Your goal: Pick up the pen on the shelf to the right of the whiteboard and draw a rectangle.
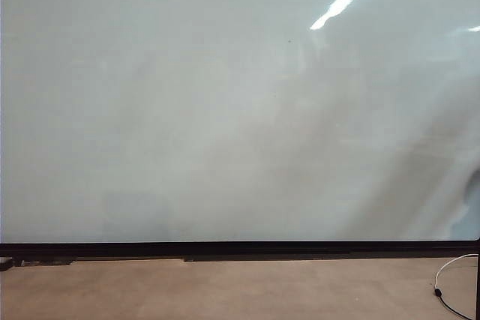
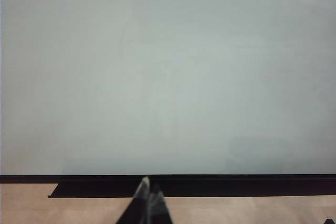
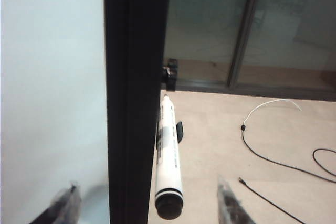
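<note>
Slim white-barrelled pen (image 3: 168, 153) rests beside black frame of glossy pale whiteboard (image 1: 187, 110), still blank. Right tool (image 3: 147, 205) wide apart, straddling pen for grasp. Left tool (image 2: 148, 203) together, parked low.

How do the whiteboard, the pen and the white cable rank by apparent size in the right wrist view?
1. whiteboard, by far the largest, though cut off by the picture's edge.
2. pen; it sits close to the camera between the open right gripper fingers, so nearness inflates it.
3. white cable, thin and farther off.

Pen (image 3: 169, 153) on small black shelf (image 3: 179, 131) (beside whiteboard (image 3: 52, 77) frame).
</note>
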Controlling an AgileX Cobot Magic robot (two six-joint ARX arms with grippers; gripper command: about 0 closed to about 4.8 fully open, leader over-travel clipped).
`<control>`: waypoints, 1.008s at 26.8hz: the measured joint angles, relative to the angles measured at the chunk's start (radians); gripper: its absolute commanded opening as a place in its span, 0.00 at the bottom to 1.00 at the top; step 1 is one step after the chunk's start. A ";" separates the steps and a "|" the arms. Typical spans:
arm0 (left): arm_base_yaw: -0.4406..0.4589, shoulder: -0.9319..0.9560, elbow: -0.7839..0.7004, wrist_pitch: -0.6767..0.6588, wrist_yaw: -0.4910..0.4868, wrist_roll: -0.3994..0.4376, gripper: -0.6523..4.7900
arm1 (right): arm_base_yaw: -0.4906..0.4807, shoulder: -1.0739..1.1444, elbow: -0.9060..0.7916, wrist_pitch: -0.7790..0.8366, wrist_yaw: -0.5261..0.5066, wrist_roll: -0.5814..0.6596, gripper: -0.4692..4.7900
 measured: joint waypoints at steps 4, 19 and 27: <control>0.000 0.000 0.000 0.000 0.000 0.000 0.11 | 0.000 0.054 0.051 0.011 -0.026 0.000 0.71; 0.000 0.000 0.000 0.000 0.000 0.000 0.11 | 0.000 0.202 0.128 0.111 -0.069 0.036 0.71; 0.000 0.000 0.000 0.000 0.000 0.000 0.11 | 0.000 0.263 0.135 0.205 -0.070 0.076 0.71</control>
